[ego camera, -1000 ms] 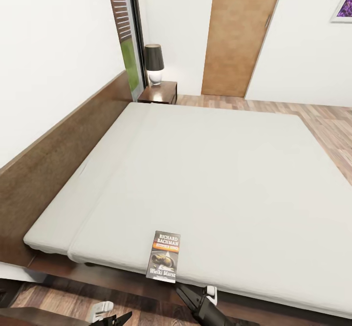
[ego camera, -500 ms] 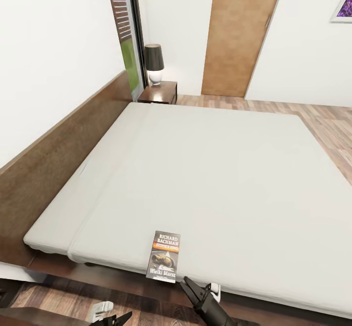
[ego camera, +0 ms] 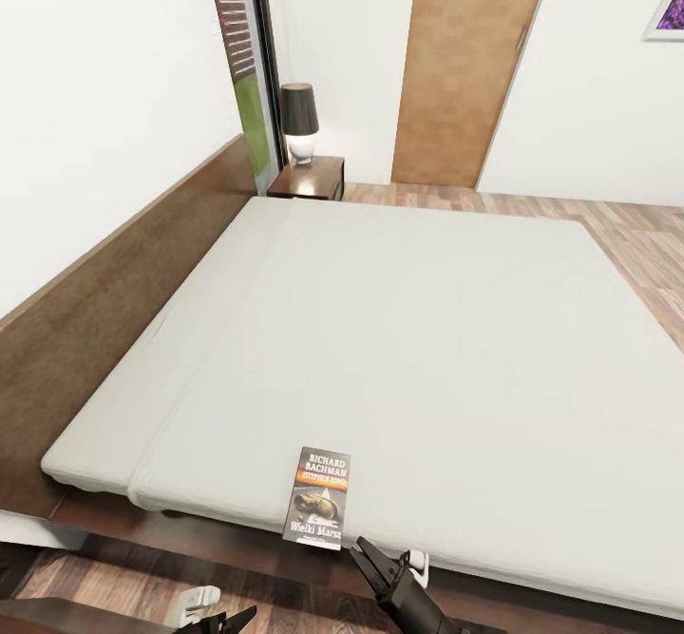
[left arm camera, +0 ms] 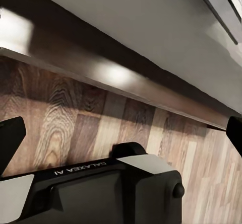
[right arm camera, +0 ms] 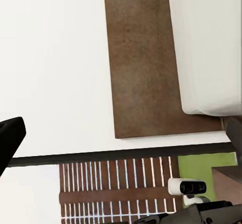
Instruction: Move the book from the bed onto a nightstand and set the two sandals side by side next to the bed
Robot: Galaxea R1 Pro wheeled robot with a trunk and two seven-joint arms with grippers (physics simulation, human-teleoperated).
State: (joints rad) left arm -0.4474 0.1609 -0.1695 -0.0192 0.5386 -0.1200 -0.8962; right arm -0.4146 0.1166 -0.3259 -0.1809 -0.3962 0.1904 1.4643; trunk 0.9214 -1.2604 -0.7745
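The book [ego camera: 320, 510], a dark paperback with white "RICHARD BACHMAN" lettering and an orange band, lies flat at the near edge of the bed [ego camera: 408, 330]. My right gripper [ego camera: 378, 566] hangs just below and right of the book's near end, over the bed frame. It is apart from the book, and its fingers stand wide in the right wrist view, around nothing. My left gripper [ego camera: 226, 621] sits low over the floor, open, facing the bed frame in the left wrist view [left arm camera: 121, 133]. A nightstand [ego camera: 309, 178] stands at the bed's far corner. The sandals are out of view.
A black-shaded lamp [ego camera: 300, 121] stands on the nightstand. The brown headboard [ego camera: 123, 273] runs along the left wall. A tan door [ego camera: 470, 64] and a purple picture [ego camera: 668, 7] are on the far wall. Wood-plank floor [ego camera: 636, 235] lies beyond the bed's right side.
My right gripper has edged slightly to the right, below the book's near end. The head view has shifted a touch; the book and my left gripper have not moved.
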